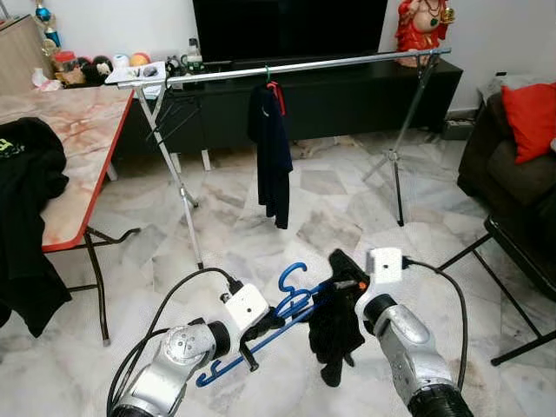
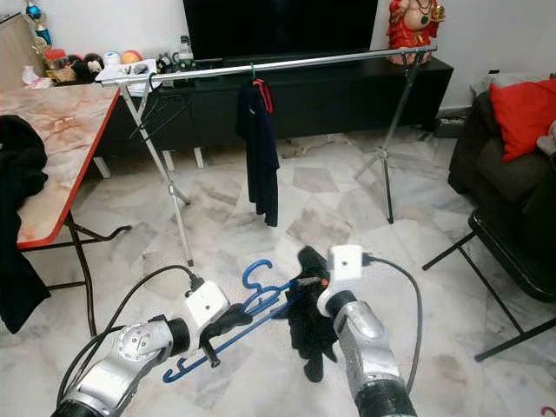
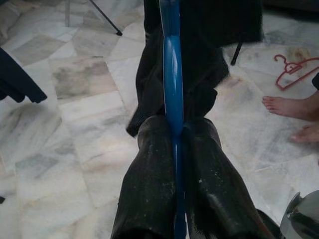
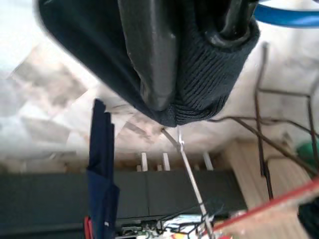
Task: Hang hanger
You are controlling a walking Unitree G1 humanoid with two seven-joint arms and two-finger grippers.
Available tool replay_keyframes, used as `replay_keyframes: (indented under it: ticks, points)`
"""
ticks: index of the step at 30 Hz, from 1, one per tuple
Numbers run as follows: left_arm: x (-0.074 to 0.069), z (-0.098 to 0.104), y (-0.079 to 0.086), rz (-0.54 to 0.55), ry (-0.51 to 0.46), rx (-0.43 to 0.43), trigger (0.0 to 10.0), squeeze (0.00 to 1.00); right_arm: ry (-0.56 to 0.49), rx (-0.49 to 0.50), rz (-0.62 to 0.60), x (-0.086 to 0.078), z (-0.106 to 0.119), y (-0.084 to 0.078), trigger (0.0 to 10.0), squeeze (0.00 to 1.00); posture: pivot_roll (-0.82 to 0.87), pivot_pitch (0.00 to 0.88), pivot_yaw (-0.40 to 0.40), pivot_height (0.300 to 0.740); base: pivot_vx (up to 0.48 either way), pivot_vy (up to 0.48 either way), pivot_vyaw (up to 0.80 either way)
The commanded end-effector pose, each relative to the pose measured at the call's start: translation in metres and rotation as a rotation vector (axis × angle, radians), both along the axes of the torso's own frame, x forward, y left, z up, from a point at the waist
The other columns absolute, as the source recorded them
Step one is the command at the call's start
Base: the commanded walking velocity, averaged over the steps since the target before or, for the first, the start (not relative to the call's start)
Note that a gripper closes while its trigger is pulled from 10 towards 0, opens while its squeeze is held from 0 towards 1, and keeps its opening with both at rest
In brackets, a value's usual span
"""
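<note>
A counter point(image 1: 82, 130) with a marbled top stands at far left, a black cloth point(image 1: 26, 217) draped over its near edge. The left claw point(image 1: 261, 326) is closed on the blue hanger point(image 1: 291, 300) — in its wrist view both black fingers point(image 3: 149, 174) press the blue bar between them. The hanger is held low over the marble floor point(image 1: 339, 208), hook pointing up, well short of the rail point(image 1: 304, 67). That silver rail spans the room on two stands, with a dark shirt point(image 1: 271, 152) hanging from it near the middle. A black garment point(image 1: 337, 317) hangs from the hanger's right end, and the right claw point(image 1: 343, 282) is clamped on its knit edge; whether it also touches the hanger bar is hard to tell. At far right sits a dark sofa point(image 1: 508, 174) with a red cushion point(image 1: 532, 117). In the left wrist view a person's bare feet point(image 3: 294, 114) stand on the floor beside a red hanger point(image 3: 294, 69).
</note>
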State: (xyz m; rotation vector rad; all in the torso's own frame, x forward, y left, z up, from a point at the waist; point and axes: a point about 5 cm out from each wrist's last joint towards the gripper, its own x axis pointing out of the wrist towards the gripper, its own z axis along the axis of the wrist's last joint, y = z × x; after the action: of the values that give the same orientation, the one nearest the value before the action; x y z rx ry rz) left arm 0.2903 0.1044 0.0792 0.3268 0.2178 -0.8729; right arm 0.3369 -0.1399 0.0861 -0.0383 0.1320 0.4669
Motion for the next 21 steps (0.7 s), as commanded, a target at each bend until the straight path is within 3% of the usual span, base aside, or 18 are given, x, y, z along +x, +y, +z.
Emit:
replay_keyframes:
  ticks: [1,4,9,10,12,14,16,21]
  points:
    - [-0.002,0.002,-0.002,-0.017,0.000,-0.012,10.0,0.00,-0.051,-0.064,-0.006,0.003,0.007,-0.005,10.0,0.00,0.07,0.048,0.019,0.740,0.000,0.000,0.00]
    - [-0.003,0.002,-0.002,-0.024,0.004,-0.012,10.0,0.00,-0.070,-0.071,-0.011,0.007,0.013,-0.012,10.0,0.00,0.07,0.048,0.019,0.740,0.000,0.000,0.00]
    - [-0.003,0.001,-0.002,-0.025,0.005,-0.010,10.0,0.00,-0.083,-0.168,-0.026,0.010,0.016,-0.022,10.0,0.00,0.06,0.048,0.021,0.740,0.000,0.000,0.00]
    - [-0.003,0.000,0.000,-0.019,0.003,0.001,10.0,0.00,-0.071,-0.233,-0.075,0.014,0.017,-0.033,10.0,0.00,0.06,0.048,0.021,0.740,0.000,0.000,0.00]
    - [-0.003,-0.001,0.002,-0.015,0.000,0.014,10.0,0.00,-0.057,-0.259,-0.103,0.015,0.017,-0.039,10.0,0.00,0.07,0.049,0.020,0.740,0.000,0.000,0.00]
    - [-0.003,-0.001,0.004,-0.014,0.000,0.028,10.0,0.00,-0.046,-0.283,-0.090,0.012,0.016,-0.042,10.0,0.00,0.07,0.049,0.020,0.740,0.000,0.000,0.00]
    - [-0.004,-0.002,0.006,-0.015,0.000,0.045,10.0,0.00,-0.044,-0.386,-0.063,0.009,0.012,-0.045,10.0,0.00,0.07,0.049,0.020,0.740,0.000,0.000,0.00]
    - [-0.004,-0.006,0.011,-0.019,0.000,0.085,10.0,0.00,-0.028,-0.506,-0.036,0.005,0.003,-0.051,10.0,0.00,0.07,0.049,0.020,0.740,0.000,0.000,0.00]
